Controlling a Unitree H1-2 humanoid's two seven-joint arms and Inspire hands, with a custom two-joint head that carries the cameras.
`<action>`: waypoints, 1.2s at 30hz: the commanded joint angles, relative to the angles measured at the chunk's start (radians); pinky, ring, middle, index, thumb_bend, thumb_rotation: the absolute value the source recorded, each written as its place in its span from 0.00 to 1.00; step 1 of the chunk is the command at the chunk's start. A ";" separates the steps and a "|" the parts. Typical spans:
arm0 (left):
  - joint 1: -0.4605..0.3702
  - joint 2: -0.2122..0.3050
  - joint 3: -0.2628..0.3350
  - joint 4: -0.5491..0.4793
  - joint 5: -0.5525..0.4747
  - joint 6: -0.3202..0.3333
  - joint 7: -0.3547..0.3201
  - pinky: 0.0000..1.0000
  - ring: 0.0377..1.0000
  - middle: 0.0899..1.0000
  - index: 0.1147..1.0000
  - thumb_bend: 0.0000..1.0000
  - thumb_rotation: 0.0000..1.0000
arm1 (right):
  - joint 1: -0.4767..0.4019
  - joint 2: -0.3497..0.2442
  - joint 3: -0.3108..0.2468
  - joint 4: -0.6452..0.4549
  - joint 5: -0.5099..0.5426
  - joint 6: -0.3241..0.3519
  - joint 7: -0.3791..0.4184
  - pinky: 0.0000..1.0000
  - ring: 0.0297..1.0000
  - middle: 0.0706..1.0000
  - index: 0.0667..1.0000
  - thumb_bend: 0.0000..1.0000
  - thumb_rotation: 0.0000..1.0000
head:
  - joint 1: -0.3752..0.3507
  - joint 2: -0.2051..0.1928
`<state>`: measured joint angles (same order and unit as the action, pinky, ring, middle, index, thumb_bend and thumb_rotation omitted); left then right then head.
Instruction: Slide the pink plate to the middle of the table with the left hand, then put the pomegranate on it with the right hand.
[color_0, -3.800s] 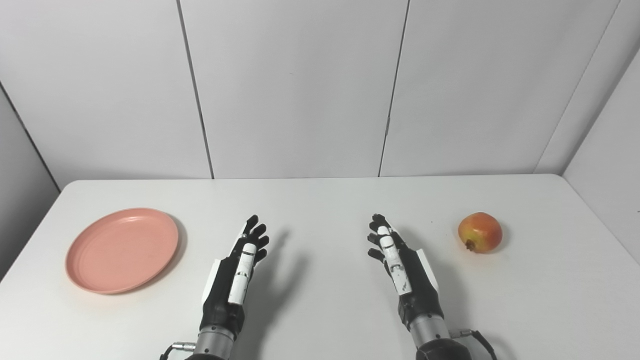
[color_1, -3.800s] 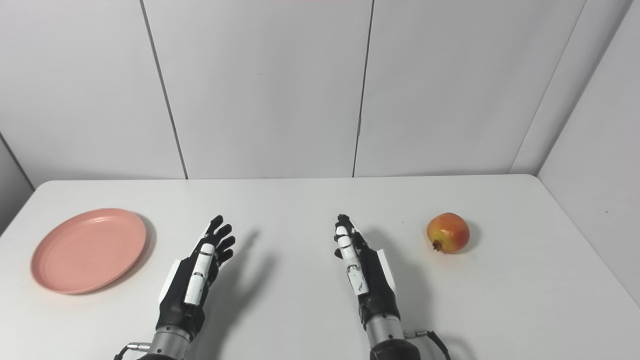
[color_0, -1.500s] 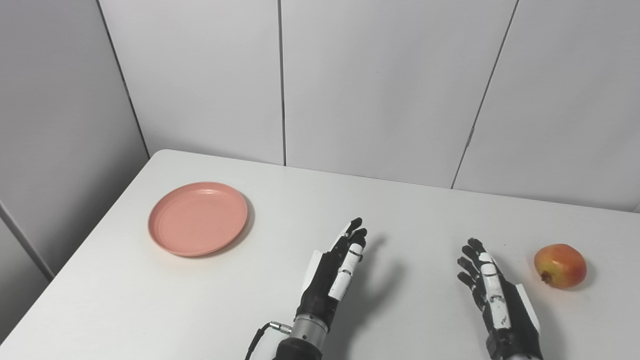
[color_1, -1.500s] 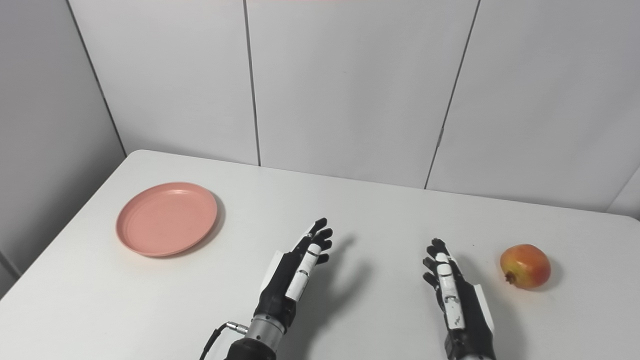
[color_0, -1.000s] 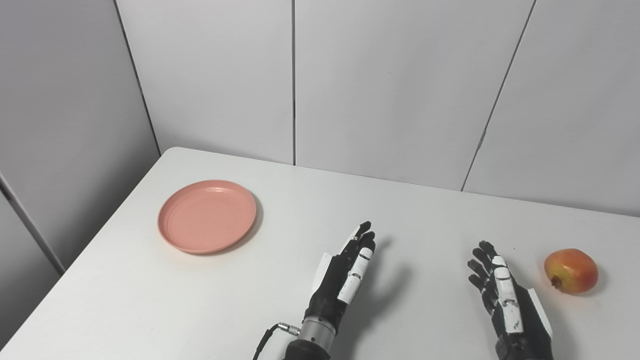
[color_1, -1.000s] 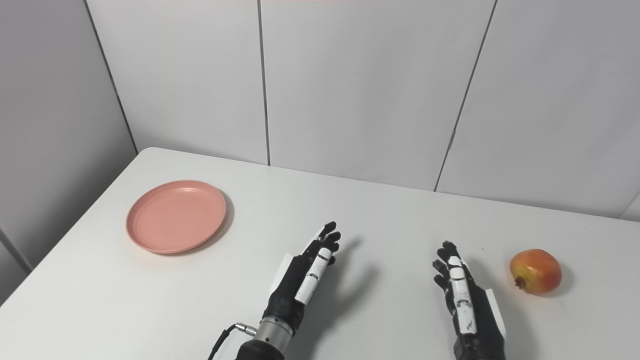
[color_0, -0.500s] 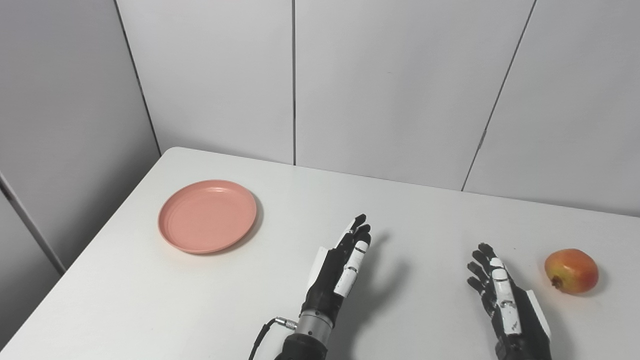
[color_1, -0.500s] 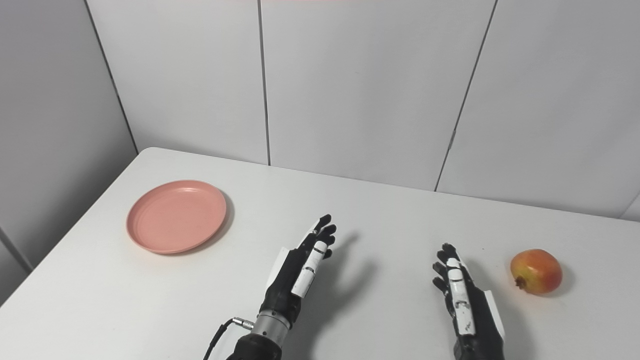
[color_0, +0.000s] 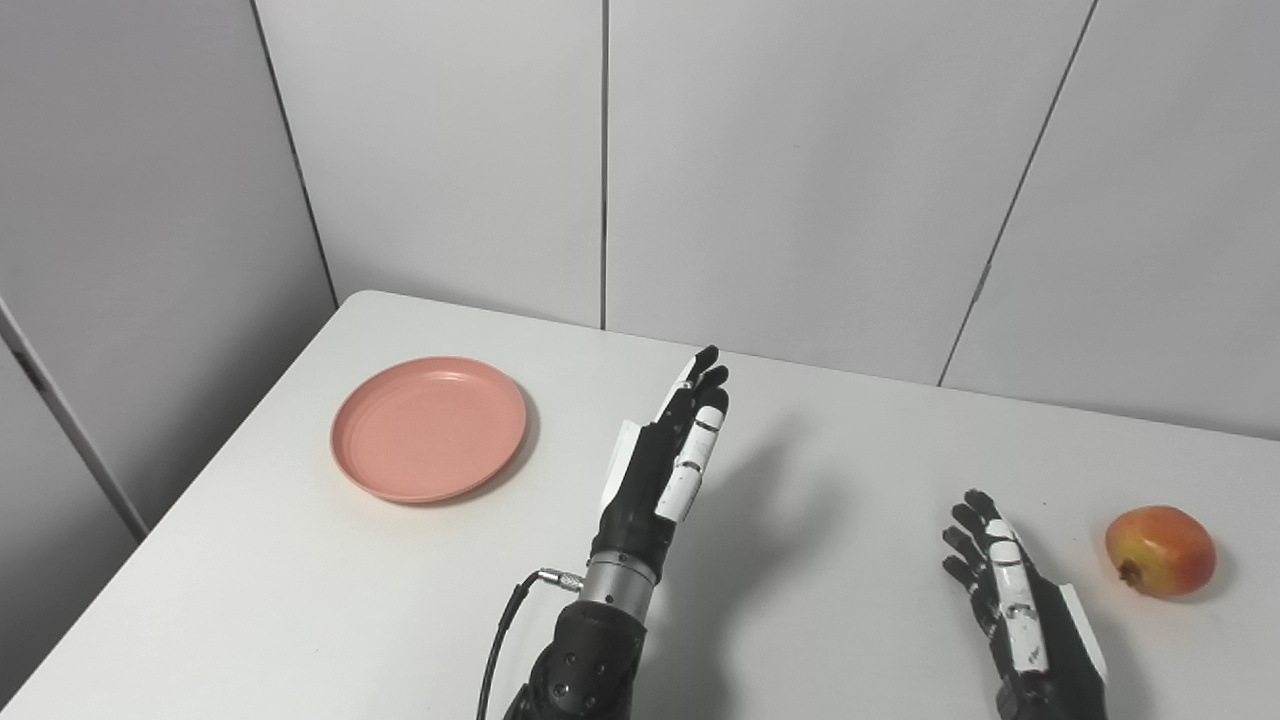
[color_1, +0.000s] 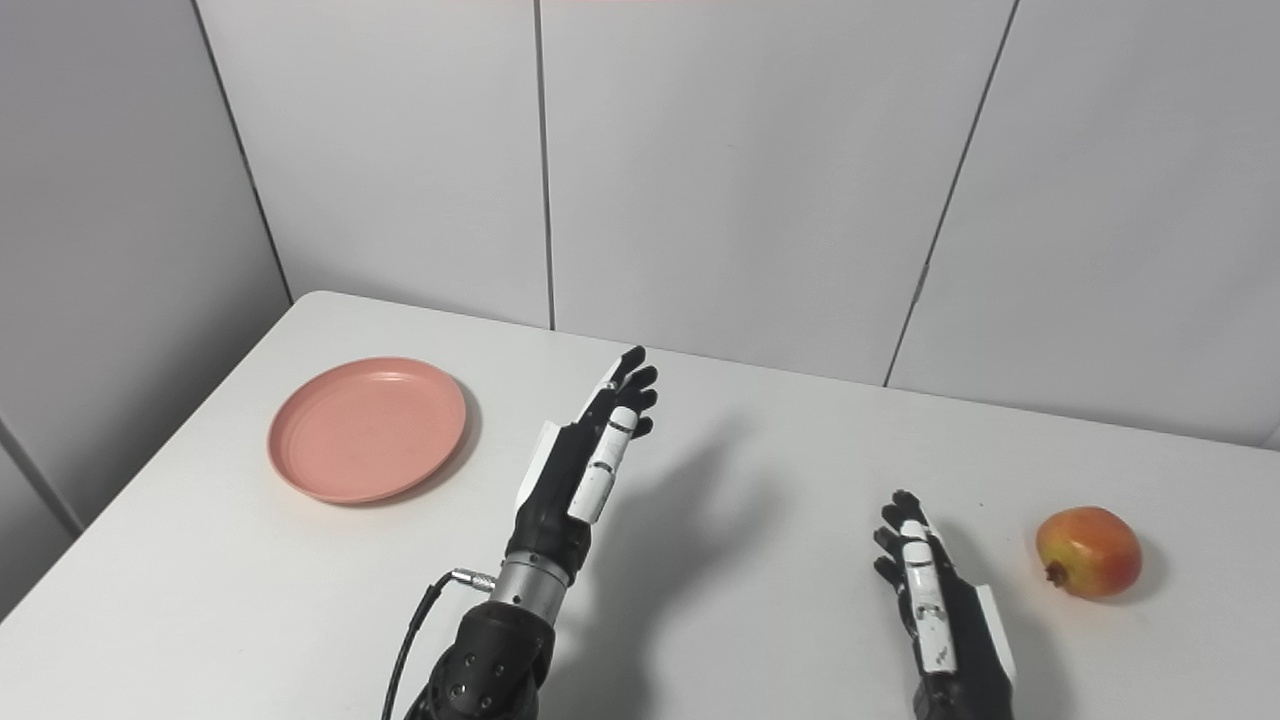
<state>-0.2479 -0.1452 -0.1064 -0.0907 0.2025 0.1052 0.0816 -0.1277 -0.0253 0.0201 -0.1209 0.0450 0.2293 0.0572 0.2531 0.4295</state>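
On the white table (color_0: 860, 480), the pink plate (color_0: 429, 428) lies empty at 9 o'clock. The left hand (color_0: 668, 465), fingers straight and apart, is raised near center. The right hand (color_0: 1015, 600), spread, sits at 4 o'clock, near the pomegranate (color_0: 1160, 551).

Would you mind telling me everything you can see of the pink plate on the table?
The pink plate is round and shallow, a matte salmon pink that looks like plastic, with a low raised rim and faint rings around its flat base. It is empty and lies flat, right way up, on the white table near its far left corner. Nothing touches it but the table: the left hand is open, raised to its right, well apart.
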 joint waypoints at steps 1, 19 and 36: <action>-0.059 0.008 0.010 -0.045 0.016 -0.005 0.015 0.87 0.90 0.92 0.91 0.48 1.00 | -0.028 0.000 0.001 -0.017 -0.003 -0.056 0.002 0.91 0.92 0.93 0.92 0.18 1.00 | 0.001 -0.001; -0.205 0.120 0.230 -0.044 -0.099 -0.025 0.058 0.95 0.94 0.95 0.94 0.50 1.00 | -0.026 -0.002 0.001 -0.013 0.007 -0.061 0.011 0.93 0.92 0.93 0.93 0.17 1.00 | 0.015 -0.008; -0.225 0.215 0.375 -0.090 -0.160 -0.010 0.125 0.93 0.93 0.94 0.92 0.48 1.00 | -0.017 -0.011 0.003 -0.008 0.009 -0.078 0.022 0.93 0.92 0.93 0.93 0.17 1.00 | 0.032 -0.011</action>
<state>-0.4379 0.0500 0.2603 -0.1566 0.0487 0.1083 0.1942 -0.1273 -0.0310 0.0232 -0.1156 0.0498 0.2192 0.0704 0.2869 0.4172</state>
